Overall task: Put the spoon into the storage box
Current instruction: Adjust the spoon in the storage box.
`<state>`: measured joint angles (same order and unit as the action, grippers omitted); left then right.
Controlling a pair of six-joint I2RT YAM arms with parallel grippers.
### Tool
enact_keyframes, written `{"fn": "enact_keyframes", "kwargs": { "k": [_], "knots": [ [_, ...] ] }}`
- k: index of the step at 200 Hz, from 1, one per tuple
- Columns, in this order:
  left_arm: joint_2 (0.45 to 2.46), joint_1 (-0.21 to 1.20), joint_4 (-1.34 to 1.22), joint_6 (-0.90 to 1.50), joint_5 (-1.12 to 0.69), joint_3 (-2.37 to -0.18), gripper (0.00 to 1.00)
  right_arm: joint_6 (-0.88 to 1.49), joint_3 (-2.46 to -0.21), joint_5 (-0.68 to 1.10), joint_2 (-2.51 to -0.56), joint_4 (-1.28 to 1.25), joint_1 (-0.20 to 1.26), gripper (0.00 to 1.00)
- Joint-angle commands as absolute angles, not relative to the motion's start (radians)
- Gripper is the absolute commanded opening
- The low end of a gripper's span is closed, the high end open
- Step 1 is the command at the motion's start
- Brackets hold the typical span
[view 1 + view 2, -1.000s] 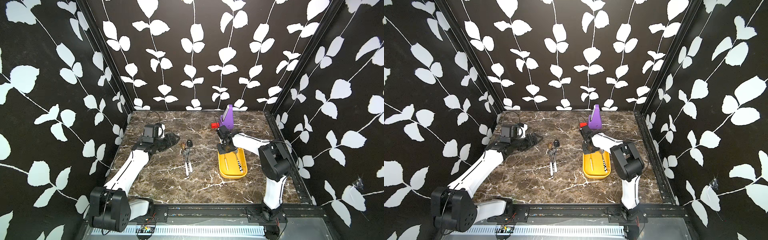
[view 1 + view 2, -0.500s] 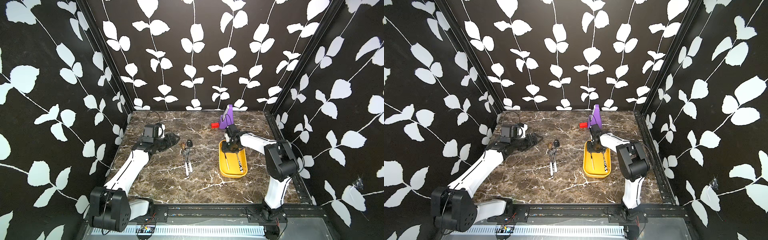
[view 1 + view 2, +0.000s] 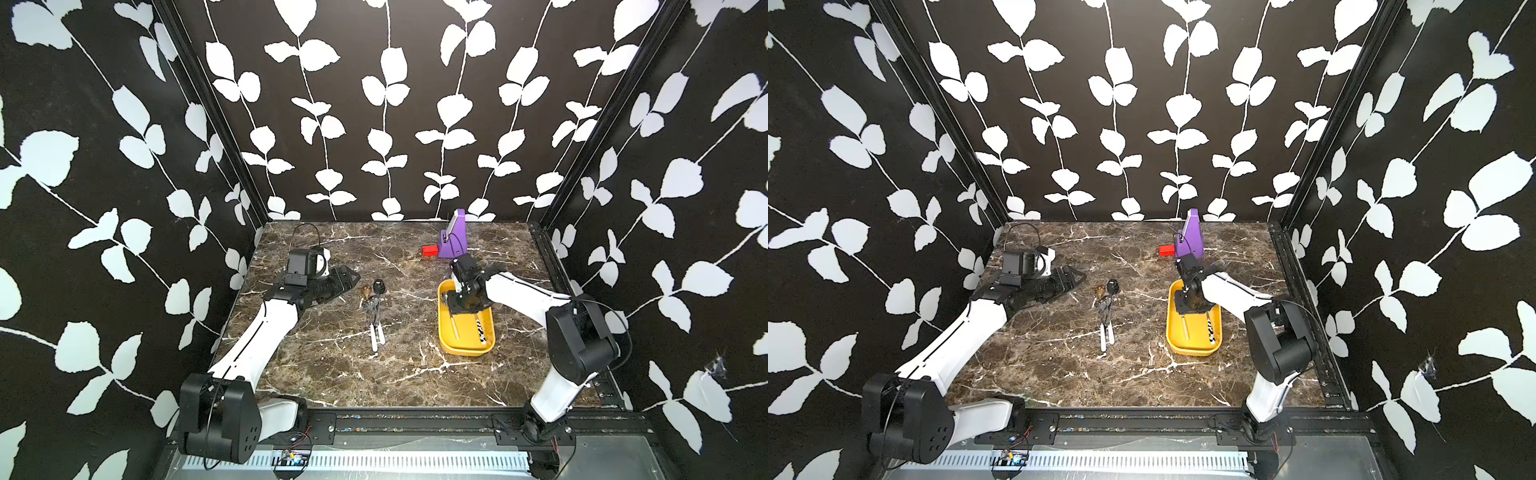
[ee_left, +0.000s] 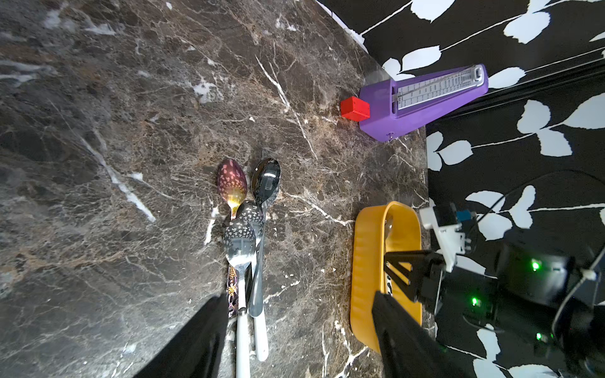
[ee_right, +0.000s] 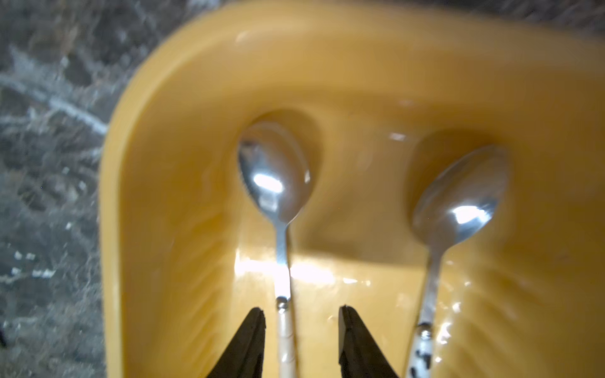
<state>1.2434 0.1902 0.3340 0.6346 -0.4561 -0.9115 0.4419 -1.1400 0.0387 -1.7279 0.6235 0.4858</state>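
The yellow storage box (image 3: 465, 351) (image 3: 1190, 351) lies right of centre on the marble table. Two spoons lie flat inside it. A white-handled spoon (image 5: 275, 176) runs between the fingers of my right gripper (image 5: 301, 314) (image 3: 461, 301), which is open, with a gap on each side of the handle. A spoon with a spotted handle (image 5: 458, 203) (image 3: 480, 328) lies beside it. Several more spoons (image 3: 374, 307) (image 4: 244, 242) sit bunched mid-table. My left gripper (image 4: 296, 296) (image 3: 349, 276) is open and empty, high over the table just left of that bunch.
A purple wedge stand (image 3: 455, 239) and a small red block (image 3: 430, 250) stand at the back, just behind the box. Black frame rails edge the table on the right (image 3: 552, 266) and at the front. Patterned walls close in three sides.
My right gripper moved from the box's back left corner to over its far end and opened. The white-handled spoon now lies in the box. The left arm has not moved.
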Motion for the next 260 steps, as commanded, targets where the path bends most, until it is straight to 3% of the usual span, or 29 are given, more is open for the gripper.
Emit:
{"fn": "enact_keyframes", "kwargs": {
  "k": [1, 95, 153, 260],
  "knots": [
    [1.235, 0.192, 0.337, 0.617, -0.463, -0.899, 0.75, 0.460, -1.091, 0.025, -1.716, 0.659, 0.511, 0.39],
    [1.220, 0.191, 0.357, 0.612, -0.454, -0.902, 0.75, 0.492, -1.101, -0.063, -1.810, 0.652, 0.557, 0.23],
    [1.220, 0.190, 0.359, 0.616, -0.457, -0.905, 0.75, 0.519, -1.107, -0.098, -1.786, 0.658, 0.536, 0.03],
    [1.223, 0.191, 0.357, 0.621, -0.463, -0.890, 0.75, 0.523, -1.041, -0.029, -1.690, 0.664, 0.424, 0.01]
  ]
}}
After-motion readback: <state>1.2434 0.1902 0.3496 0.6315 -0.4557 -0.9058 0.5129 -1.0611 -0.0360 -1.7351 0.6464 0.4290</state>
